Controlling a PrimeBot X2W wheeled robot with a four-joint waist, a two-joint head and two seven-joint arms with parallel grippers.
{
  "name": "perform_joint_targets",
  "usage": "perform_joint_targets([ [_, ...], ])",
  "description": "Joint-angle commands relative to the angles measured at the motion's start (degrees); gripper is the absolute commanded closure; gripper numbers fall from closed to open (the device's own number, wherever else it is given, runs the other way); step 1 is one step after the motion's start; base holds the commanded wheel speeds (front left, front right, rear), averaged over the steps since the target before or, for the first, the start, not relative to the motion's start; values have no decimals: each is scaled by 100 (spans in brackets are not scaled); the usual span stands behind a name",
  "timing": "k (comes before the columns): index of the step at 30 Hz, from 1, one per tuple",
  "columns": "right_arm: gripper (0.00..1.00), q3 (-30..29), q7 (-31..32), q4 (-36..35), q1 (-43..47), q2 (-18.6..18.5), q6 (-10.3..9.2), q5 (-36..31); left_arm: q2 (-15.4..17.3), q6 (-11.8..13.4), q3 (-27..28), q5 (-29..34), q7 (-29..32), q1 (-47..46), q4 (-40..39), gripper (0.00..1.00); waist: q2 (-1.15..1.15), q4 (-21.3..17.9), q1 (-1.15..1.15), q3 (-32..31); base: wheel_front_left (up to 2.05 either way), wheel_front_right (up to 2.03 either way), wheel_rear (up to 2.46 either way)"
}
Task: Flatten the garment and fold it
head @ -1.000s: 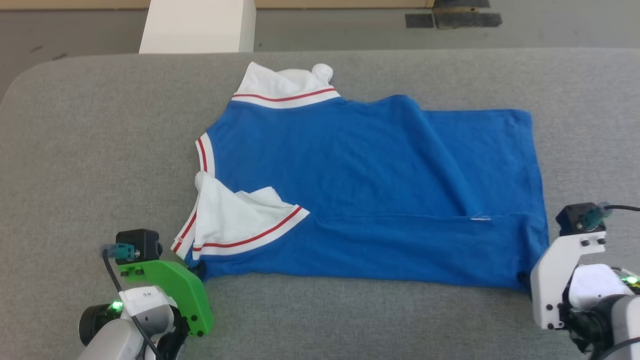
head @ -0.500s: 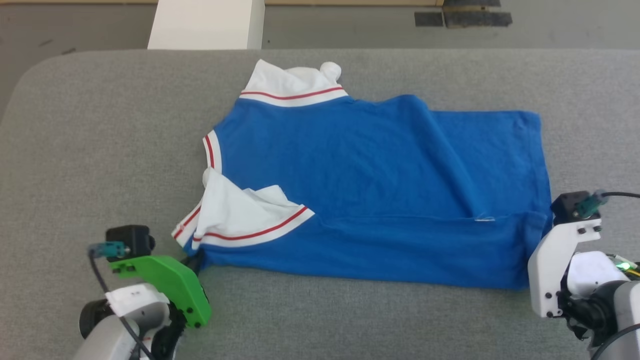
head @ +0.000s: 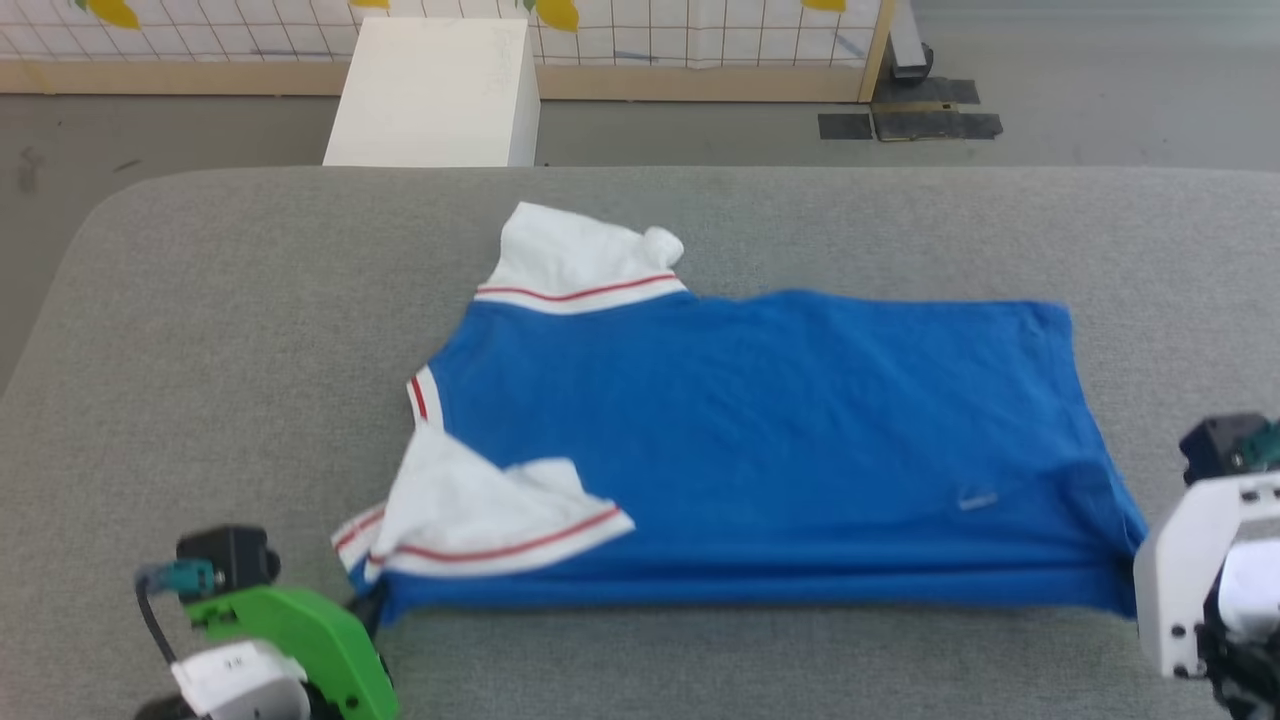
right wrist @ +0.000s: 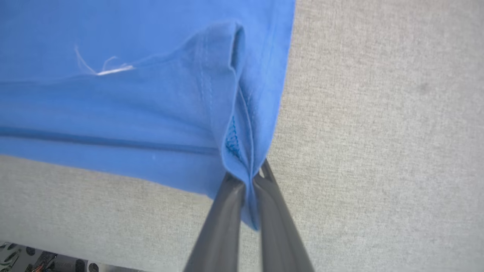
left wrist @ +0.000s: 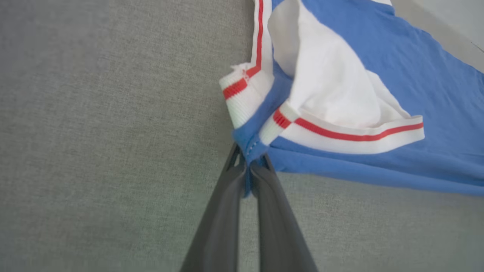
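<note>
Left gripper, at 7 o'clock in head view, is pinching the near blue corner of the garment below the folded white sleeve, closed tight on the cloth. Right gripper, at 4 o'clock, is clamping the near hem corner, likewise closed. Garment is lying mid grey surface, neck toward 9 o'clock, hem toward 3. Second sleeve is pointing toward 12. White box is standing beyond at 11.

The garment was laid across the table, neck end leftward. The left gripper was set at its near-left corner, the right gripper at its near-right corner. A box was placed behind the table.
</note>
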Motion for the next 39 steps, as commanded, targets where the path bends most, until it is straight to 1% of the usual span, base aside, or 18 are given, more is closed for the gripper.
perform_joint_targets([
  [1,100,-97,13,4,115,1,-11,13,66,91,32,-38,9,149,-7,100,0,1,0,13,0,0,0],
  [5,100,-129,-39,175,331,67,-11,-26,9,103,-53,-94,65,292,101,100,0,16,0,67,0,0,0],
  [11,100,11,-160,600,439,184,-11,-45,-127,-8,-224,-207,209,217,603,100,0,6,0,126,0,0,0],
  [12,100,14,-210,667,428,215,-11,-45,-157,-35,-228,-226,196,187,692,97,0,-1,0,129,0,0,0],
  [13,100,14,-256,702,417,222,-11,-52,-166,-49,-236,-240,209,170,742,67,0,-1,0,129,0,0,0],
  [14,63,14,-294,749,404,227,-11,-48,-168,-67,-238,-263,234,147,781,0,0,0,0,125,0,0,0],
  [15,0,18,-317,777,389,220,-11,-36,-165,-75,-220,-284,243,128,794,0,0,-2,0,117,0,0,0],
  [19,0,-83,-419,753,317,156,-11,87,3,-59,-167,-309,397,86,643,0,0,2,0,22,0,0,0],
  [24,0,-377,-477,293,196,92,-11,292,343,121,110,-326,561,64,-18,0,0,-36,0,-137,0,0,0],
  [27,0,-597,-619,-18,18,74,-11,320,501,215,323,-265,507,-45,-415,0,0,-74,0,-187,0,0,0],
  [29,0,-702,-778,-155,-142,88,-11,305,509,197,463,-175,282,-210,-565,0,0,-100,0,-175,0,0,0],
  [30,0,-724,-867,-196,-220,98,-11,306,495,152,519,-106,111,-306,-601,0,0,-111,0,-160,0,0,0],
  [31,0,-747,-1026,-239,-330,106,-11,299,437,57,599,-12,-196,-457,-625,0,0,-123,0,-130,0,0,0],
  [33,0,-760,-1240,-238,-477,125,-11,300,327,-122,623,95,-581,-653,-548,0,0,-131,0,-53,0,0,0],
  [35,0,-731,-1561,-223,-666,117,-11,264,133,-370,626,196,-1102,-909,-359,0,0,-146,0,64,0,0,0],
  [37,0,-705,-1854,-190,-809,98,-11,175,24,-570,577,340,-1496,-1118,-163,0,0,-151,0,173,0,0,0],
  [39,0,-695,-2184,-102,-984,147,-11,133,-123,-824,517,486,-1980,-1385,126,0,0,-161,0,328,0,0,0],
])
